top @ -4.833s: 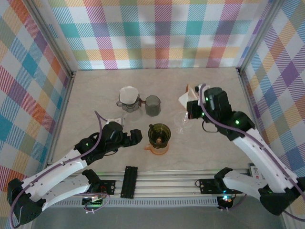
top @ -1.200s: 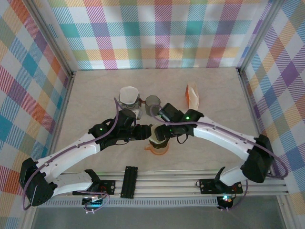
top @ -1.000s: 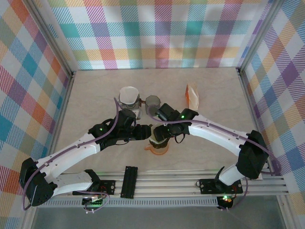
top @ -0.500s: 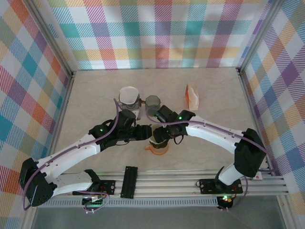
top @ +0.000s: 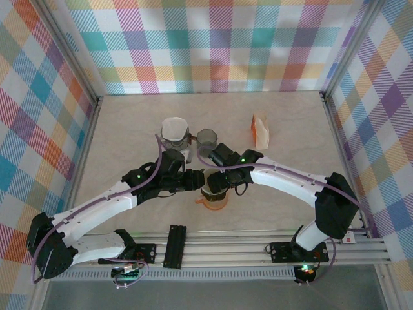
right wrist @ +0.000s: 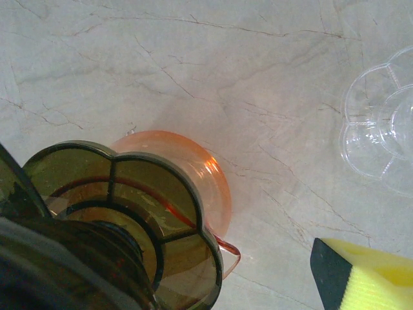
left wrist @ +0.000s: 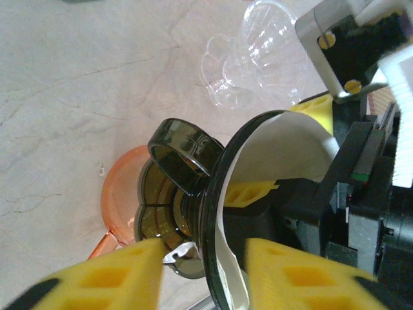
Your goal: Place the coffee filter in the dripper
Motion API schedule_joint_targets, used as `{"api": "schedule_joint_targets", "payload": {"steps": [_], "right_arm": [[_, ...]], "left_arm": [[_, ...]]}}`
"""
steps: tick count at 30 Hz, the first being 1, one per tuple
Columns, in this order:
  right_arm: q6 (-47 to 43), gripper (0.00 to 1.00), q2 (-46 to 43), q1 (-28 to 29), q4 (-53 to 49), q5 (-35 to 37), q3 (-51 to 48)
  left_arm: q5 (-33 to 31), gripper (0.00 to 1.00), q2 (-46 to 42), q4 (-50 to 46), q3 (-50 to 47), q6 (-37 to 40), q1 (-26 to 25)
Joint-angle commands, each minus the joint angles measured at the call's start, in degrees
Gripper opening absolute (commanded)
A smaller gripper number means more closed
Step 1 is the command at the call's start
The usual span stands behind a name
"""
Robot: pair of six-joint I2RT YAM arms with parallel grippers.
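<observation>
Atop orange plastic cup (right wrist: 205, 169), dark olive translucent dripper (left wrist: 169, 216) holds white paper filter (left wrist: 284, 147) partway in, edge riding over rim. Left gripper (left wrist: 203, 258): fingers part-spread astride rim, not clamped. Right gripper (top: 217, 181): fingers wide apart against paper. Risks: left squeeze creases paper or tips dripper; right pull-out drags filter along; crowded grippers may collide.

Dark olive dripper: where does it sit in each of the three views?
Top external: dripper in the centre, atop the orange cup.
Left wrist: dripper lower centre, white filter along its rim.
Right wrist: dripper in the lower left corner.
Shared landmark: the orange cup beneath it, in all three.
</observation>
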Motion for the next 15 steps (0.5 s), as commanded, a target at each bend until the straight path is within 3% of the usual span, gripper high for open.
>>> {"api": "schedule_joint_targets", "payload": {"steps": [1,5,15], "right_arm": [[0.76,0.85,-0.09,-0.04,0.28,0.60,-1.43],[0.89,0.85,0.00,0.00,0.28,0.73,-1.43],[0.85,0.85,-0.89,-0.04,-0.09,0.55,-0.03]], "left_arm": [[0.41,0.24,0.50,0.90,-0.16,0.05,-0.33],[0.71,0.19,0.44,0.93,-0.20,-0.04,-0.30],[1.11,0.25,0.50,0.98,-0.44,-0.04,-0.31]]}}
